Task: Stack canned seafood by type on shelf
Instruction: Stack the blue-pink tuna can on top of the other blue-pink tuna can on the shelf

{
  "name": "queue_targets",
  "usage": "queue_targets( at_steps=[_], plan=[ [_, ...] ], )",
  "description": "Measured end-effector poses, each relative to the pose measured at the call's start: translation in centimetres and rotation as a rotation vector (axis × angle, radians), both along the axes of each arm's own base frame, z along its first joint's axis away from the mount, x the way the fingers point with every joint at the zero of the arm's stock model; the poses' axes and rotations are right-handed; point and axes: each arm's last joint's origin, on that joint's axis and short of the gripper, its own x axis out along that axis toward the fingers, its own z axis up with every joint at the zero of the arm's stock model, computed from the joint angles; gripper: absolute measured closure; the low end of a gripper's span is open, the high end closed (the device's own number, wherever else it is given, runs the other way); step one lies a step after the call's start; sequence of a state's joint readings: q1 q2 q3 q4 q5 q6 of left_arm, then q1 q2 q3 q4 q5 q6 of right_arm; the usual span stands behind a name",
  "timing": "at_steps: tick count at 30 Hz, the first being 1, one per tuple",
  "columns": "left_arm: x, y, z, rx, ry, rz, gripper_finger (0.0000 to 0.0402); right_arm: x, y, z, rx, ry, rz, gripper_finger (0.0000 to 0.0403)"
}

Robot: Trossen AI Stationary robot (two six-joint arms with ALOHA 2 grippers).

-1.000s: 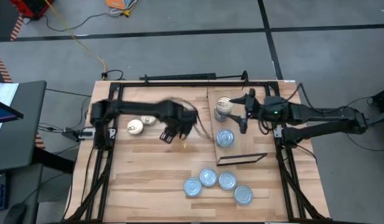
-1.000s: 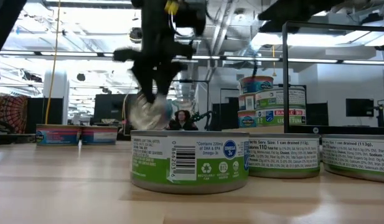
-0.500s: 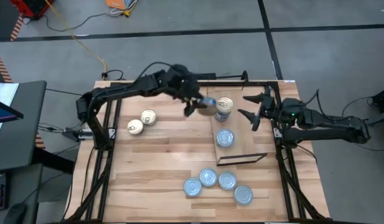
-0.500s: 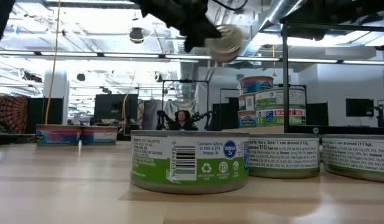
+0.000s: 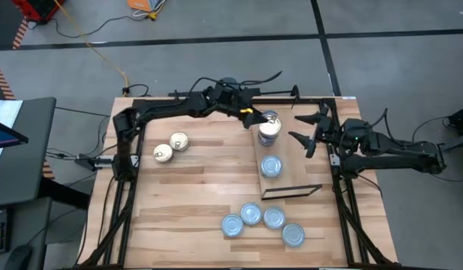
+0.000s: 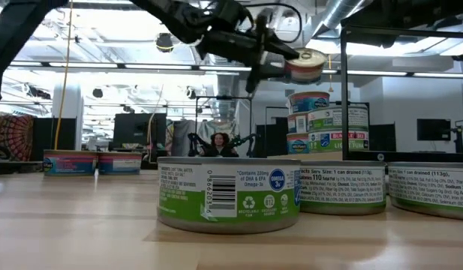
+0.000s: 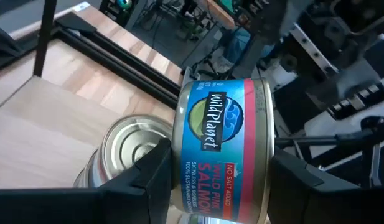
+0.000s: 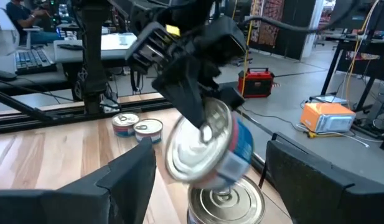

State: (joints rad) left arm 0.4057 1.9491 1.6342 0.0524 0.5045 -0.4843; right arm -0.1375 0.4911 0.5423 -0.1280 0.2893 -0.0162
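A grey floor [image 5: 216, 67] surrounds the table, crossed by dark seam lines. A yellow cable [image 5: 88, 41] trails over it on the far left, near a red box [image 5: 36, 9]. A dark desk [image 5: 21, 150] stands at the left. Across the room, ceiling strip lights [image 6: 103, 67] glow over desks with monitors [image 6: 133, 127]; a person [image 6: 216, 142] sits there. An orange case [image 8: 325, 118] lies on the floor.
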Motion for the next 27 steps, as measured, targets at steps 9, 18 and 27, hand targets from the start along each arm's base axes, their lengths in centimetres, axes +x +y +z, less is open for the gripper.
queue_targets(
  at_steps=[9,18,27],
  plan=[
    [2.1,0.2,-0.8,-0.050,-0.002,-0.040,0.0212,0.0,0.0,0.0,0.005,0.000,0.002,0.0077],
    [2.1,0.2,-1.8,-0.099,0.068,-0.025,0.0202,0.0,0.2,0.0,0.005,-0.005,0.016,0.0077],
    [2.0,0.5,-1.8,-0.116,0.085,0.033,0.0199,0.0,0.2,0.0,0.008,-0.006,0.015,0.0077]
  ],
)
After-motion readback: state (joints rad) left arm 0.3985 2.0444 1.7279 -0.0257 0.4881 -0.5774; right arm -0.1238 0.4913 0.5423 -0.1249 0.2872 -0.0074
